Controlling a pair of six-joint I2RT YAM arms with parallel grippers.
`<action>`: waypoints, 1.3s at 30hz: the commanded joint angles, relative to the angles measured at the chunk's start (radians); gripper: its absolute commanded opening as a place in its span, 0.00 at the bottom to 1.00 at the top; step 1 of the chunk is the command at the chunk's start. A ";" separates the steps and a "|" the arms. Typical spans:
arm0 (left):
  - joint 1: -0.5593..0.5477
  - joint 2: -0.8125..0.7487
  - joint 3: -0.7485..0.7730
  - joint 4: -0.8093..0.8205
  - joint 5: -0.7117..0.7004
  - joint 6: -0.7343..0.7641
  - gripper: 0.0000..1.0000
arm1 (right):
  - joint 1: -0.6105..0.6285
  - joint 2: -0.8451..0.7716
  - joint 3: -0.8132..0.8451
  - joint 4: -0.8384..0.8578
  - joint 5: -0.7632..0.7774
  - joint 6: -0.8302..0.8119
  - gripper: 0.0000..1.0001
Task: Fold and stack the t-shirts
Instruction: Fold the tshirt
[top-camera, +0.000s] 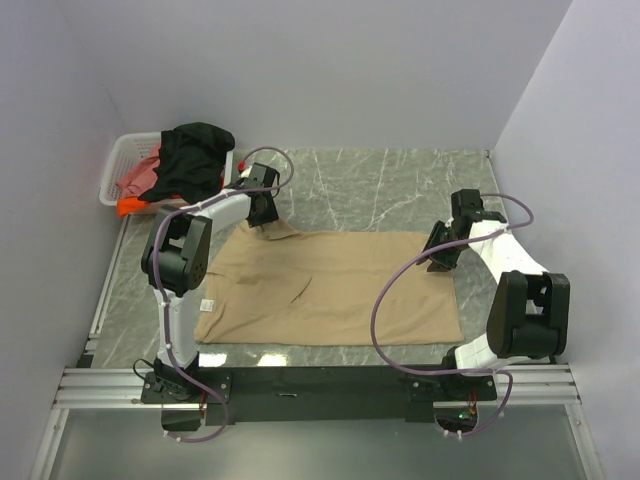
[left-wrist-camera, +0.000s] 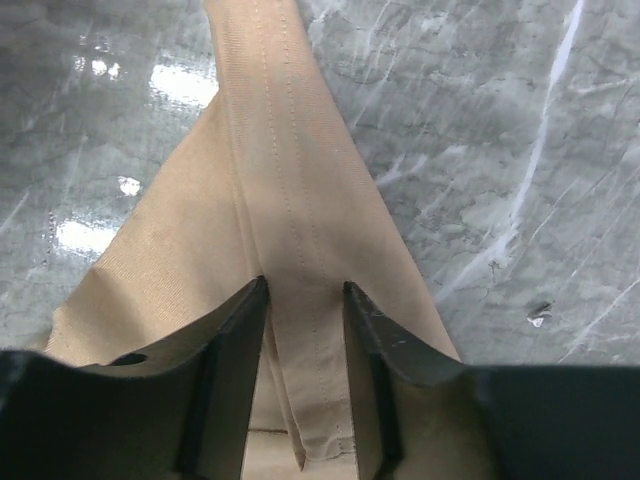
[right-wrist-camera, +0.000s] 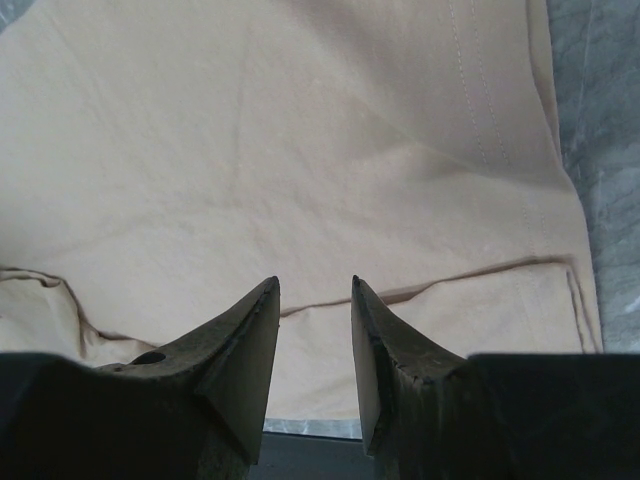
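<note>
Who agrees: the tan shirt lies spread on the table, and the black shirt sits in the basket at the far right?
Wrong side: the top external view shows the basket with the black shirt at the far left. The tan shirt does lie spread on the table.

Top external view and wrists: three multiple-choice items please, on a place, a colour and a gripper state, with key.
1. Where does the white basket stand? A. far left corner of the table B. near right corner C. between the arm bases
2. What colour is the t-shirt spread flat? A. black B. tan C. orange
3. What is the left gripper doing? A. open over bare marble B. part open around a strip of that t-shirt C. gripping the basket
1 A: it sits far left. 2 B: tan cloth covers mid-table. 3 B: a tan strip is between its fingers.
</note>
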 joint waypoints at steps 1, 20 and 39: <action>-0.005 -0.050 -0.014 -0.004 -0.037 -0.017 0.45 | -0.003 -0.046 -0.015 0.018 -0.013 -0.010 0.42; -0.005 -0.047 0.015 -0.010 -0.042 0.003 0.07 | -0.017 -0.020 0.022 0.006 0.011 -0.021 0.42; -0.014 -0.134 0.033 -0.046 0.003 -0.019 0.01 | -0.115 0.288 0.371 0.033 0.198 -0.034 0.43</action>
